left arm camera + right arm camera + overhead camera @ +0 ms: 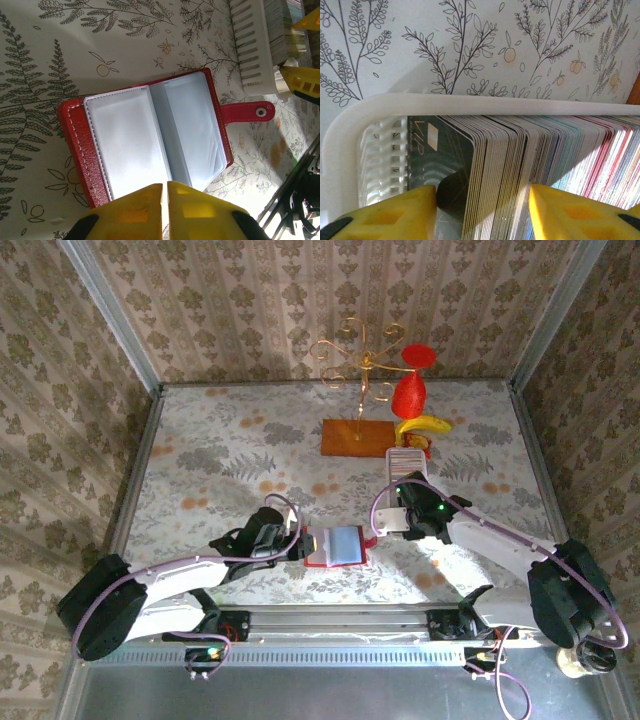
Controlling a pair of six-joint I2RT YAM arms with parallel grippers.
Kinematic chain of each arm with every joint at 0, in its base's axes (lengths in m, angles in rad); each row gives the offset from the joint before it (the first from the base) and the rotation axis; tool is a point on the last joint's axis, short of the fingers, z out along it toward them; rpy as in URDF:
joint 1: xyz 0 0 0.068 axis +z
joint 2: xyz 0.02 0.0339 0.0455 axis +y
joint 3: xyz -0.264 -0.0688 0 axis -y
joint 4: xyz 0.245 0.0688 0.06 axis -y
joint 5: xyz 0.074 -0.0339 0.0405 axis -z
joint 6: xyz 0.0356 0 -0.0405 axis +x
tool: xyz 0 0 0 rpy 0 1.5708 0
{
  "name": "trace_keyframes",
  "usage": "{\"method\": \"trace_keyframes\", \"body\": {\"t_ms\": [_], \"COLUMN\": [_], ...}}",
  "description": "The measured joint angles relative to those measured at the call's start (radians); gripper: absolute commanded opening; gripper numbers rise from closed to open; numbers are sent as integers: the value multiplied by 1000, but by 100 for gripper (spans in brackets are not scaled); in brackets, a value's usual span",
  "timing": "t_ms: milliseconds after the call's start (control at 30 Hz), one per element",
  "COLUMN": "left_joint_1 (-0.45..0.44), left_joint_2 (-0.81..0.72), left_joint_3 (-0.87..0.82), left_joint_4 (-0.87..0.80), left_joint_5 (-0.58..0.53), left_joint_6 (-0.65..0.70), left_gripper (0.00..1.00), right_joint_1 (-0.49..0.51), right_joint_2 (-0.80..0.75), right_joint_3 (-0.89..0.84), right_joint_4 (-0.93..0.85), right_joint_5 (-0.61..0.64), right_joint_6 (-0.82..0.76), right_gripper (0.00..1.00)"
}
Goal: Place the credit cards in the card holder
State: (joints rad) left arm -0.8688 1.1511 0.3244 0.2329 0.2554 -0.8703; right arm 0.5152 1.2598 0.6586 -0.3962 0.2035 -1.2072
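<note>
Because the white tray across the right wrist frame is packed tight, we judge it may drag or tip if a pull binds. Lower centre of the top view, the card holder lies open, our left gripper nearly closed at its left edge; whether it pins a sleeve we cannot tell, so it could slide. Our right gripper gapes wide astride many credit cards, and may lift several.
</note>
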Motion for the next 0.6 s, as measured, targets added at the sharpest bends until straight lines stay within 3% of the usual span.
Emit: {"method": "trace_keyframes", "body": {"t_ms": [300,600], "left_joint_1": [0,0], "left_joint_2": [0,0], "left_joint_3": [0,0], "left_joint_4": [0,0], "left_joint_5": [3,3], "left_joint_6": [0,0], "left_gripper": [10,9], "right_joint_1": [0,1], "right_joint_2": [-30,-46], "right_joint_3": [0,0], "right_joint_4": [-34,-53], "right_joint_5": [-5,-8], "right_joint_6": [-2,2], "right_gripper": [27,18]}}
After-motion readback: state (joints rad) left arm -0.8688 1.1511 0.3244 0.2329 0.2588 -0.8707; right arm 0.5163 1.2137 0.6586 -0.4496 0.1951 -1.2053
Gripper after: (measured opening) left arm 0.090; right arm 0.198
